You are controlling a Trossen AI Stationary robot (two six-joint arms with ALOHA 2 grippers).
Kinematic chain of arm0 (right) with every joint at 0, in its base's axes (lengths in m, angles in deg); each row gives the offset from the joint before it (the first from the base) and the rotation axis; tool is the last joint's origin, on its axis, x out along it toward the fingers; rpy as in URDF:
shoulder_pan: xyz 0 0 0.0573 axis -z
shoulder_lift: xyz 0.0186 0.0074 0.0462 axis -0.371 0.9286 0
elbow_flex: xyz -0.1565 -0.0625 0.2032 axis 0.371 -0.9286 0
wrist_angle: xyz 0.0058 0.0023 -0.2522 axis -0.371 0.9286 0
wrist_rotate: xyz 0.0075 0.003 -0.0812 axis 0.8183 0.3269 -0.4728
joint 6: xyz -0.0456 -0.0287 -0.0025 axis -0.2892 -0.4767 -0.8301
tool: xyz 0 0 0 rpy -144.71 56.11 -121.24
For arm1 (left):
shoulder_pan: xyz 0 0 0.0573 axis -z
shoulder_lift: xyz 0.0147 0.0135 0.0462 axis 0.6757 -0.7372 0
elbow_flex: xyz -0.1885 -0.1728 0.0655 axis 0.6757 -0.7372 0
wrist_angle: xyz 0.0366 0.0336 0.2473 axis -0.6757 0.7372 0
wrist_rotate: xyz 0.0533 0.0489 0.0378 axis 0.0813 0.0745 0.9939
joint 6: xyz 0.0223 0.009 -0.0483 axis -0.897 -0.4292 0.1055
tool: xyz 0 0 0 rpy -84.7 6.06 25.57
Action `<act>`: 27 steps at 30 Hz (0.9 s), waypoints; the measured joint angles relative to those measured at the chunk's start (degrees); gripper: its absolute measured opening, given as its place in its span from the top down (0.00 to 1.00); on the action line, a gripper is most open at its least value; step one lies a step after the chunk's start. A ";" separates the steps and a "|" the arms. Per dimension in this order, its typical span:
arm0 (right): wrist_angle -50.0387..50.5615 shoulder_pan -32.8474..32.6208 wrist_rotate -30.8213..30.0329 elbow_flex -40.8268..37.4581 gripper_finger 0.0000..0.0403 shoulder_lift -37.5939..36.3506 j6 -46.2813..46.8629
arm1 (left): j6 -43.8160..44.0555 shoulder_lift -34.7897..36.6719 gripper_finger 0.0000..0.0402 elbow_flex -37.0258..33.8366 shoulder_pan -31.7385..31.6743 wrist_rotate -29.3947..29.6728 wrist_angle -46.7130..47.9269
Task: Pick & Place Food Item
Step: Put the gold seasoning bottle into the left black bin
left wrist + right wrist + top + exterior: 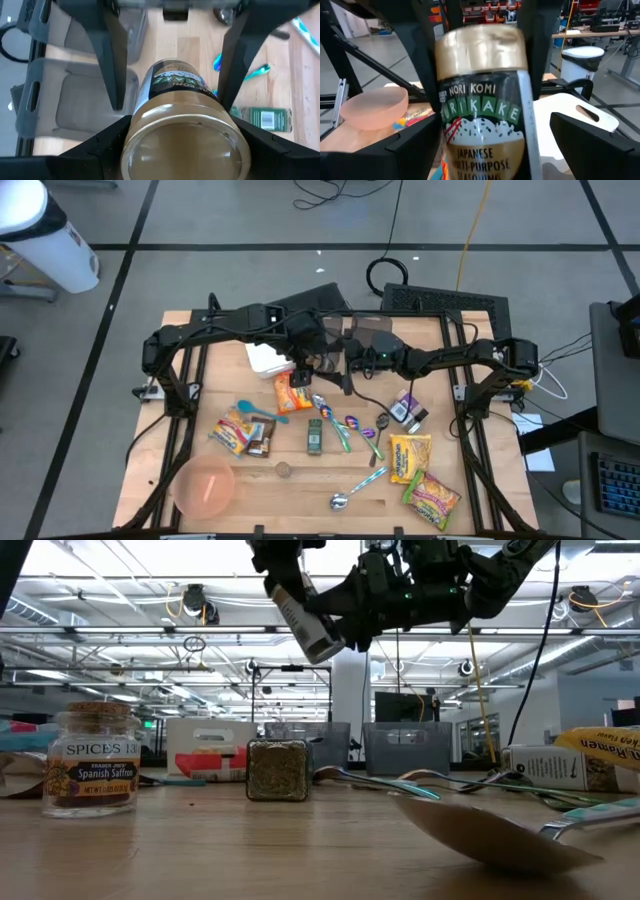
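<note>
A robotics lab in an open industrial hall. Exposed ceiling trusses (pixel 150 635) and ducting run overhead, taped lines (pixel 250 247) mark the grey floor, and cables (pixel 470 230) trail behind the wooden table (pixel 180 380).

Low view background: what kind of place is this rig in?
Likely a robotics lab or industrial workshop. The low view shows exposed ceiling trusses with hanging lights over open floor; the right wrist view shows workbenches with red equipment; cables trail across the tiled floor.

Bright, even light falls from ceiling fixtures (pixel 195 602), which flare white in the low view. Shadows on the surface (pixel 300 480) are faint. The near spoon (pixel 480 830) is soft, perhaps out of focus; the jar (pixel 485 95) close to the right wrist camera blurs.
</note>
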 joint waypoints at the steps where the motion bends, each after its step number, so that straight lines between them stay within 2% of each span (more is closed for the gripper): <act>1: 0.16 0.00 0.00 0.00 0.11 0.00 0.02 | -0.09 0.00 0.30 0.00 0.00 -0.51 -0.57; 10: 0.26 -0.04 0.70 0.01 0.12 0.00 -0.01 | -0.45 -0.01 0.30 0.00 -0.01 -1.65 -0.95; 20: 0.46 -0.07 1.55 0.04 0.32 0.00 -0.79 | 0.37 0.00 0.28 0.02 -0.02 -1.73 -0.99; 27: 0.96 -0.07 1.31 0.09 0.32 0.00 -1.58 | 0.12 -0.02 0.25 0.02 0.02 -1.34 -1.17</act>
